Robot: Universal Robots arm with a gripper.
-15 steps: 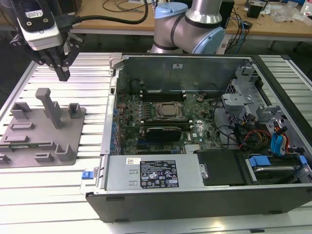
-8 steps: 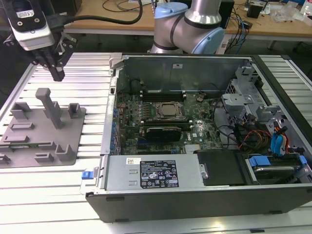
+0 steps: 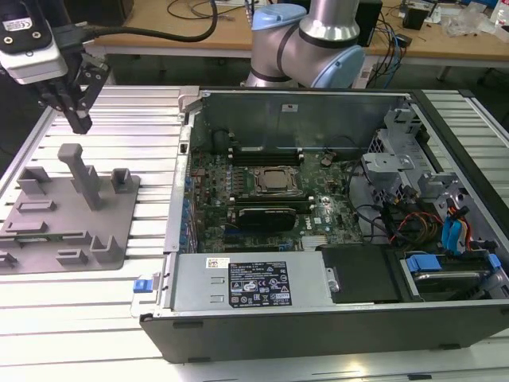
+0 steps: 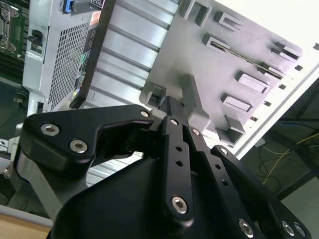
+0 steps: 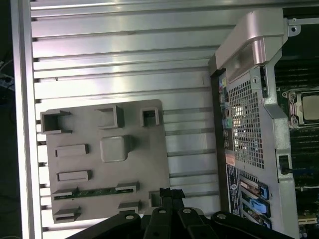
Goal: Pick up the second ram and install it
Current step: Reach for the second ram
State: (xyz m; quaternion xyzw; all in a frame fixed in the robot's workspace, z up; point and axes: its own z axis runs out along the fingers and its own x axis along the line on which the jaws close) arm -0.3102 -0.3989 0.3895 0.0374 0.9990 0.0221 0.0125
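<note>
The second ram [image 5: 94, 191] is a thin dark-green stick lying on edge between two holders of the grey fixture plate [image 5: 144, 164]. In the second wrist view the ram [image 4: 244, 56] shows as a thin line across the plate [image 4: 192, 47]. My gripper [image 3: 80, 125] hangs in the air above the far side of the fixture plate [image 3: 48, 219], at the exterior view's left. Its fingers meet at the tip, shut, with nothing between them. In the first wrist view the gripper [image 5: 167, 193] appears just off one end of the ram. The second wrist view also shows the gripper [image 4: 168, 105].
An open computer case [image 3: 318, 318] lies at the exterior view's right, its motherboard [image 3: 270, 179] and a black expansion card [image 3: 274, 216] exposed. A tall grey post [image 3: 79, 171] rises from the fixture plate under the gripper. The ribbed aluminium table [image 3: 151, 127] surrounds both.
</note>
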